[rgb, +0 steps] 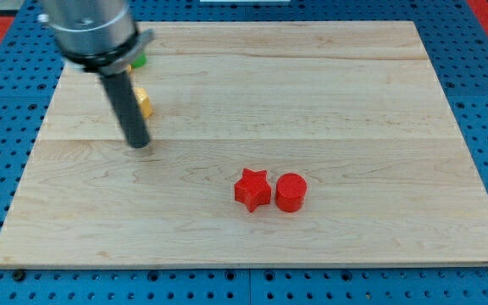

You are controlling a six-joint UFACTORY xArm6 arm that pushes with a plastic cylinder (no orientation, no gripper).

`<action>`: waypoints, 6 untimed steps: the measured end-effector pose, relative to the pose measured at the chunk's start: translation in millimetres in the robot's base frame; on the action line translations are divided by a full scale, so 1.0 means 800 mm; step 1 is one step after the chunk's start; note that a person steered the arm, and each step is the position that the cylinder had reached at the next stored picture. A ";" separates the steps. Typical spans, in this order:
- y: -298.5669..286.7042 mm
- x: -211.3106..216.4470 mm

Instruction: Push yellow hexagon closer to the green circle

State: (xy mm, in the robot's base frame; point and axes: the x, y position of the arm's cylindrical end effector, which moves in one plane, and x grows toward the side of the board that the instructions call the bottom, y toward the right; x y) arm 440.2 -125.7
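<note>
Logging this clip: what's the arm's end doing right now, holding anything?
No gripper: my tip holds nothing, just below the yellow hexagon, contact unclear.

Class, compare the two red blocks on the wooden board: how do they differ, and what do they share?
The red star has pointed arms; the red cylinder is round with a flat circular top. The star lies toward the view's left, the cylinder toward the view's right. Both are red, similar in size, side by side, and well away from my tip.
</note>
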 end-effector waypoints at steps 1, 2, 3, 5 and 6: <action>-0.045 -0.037; -0.081 -0.080; -0.067 -0.022; -0.031 -0.088; -0.045 -0.126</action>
